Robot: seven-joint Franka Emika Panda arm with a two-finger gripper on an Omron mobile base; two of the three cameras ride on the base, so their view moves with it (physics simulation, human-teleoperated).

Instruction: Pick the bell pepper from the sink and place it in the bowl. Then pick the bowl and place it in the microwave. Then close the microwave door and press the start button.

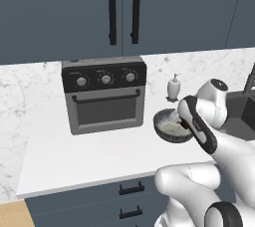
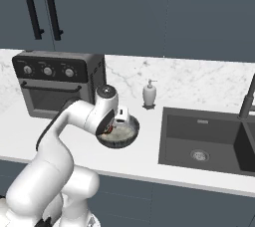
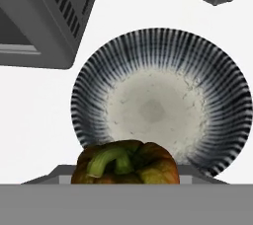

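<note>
Bell pepper (image 3: 125, 163) sits clamped in the tool (image 2: 110, 129), directly above the bowl (image 3: 159, 101).

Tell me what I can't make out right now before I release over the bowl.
- Gripper fingertips' inner sides: in the hand view the bell pepper covers them.
- Gripper jaws: in the right base view the wrist blocks them.
- Bowl right side: in the left base view the gripper covers it.
- Sink right basin: cut off by the right base view's edge.
- Countertop oven knob markings: too small to read.
</note>
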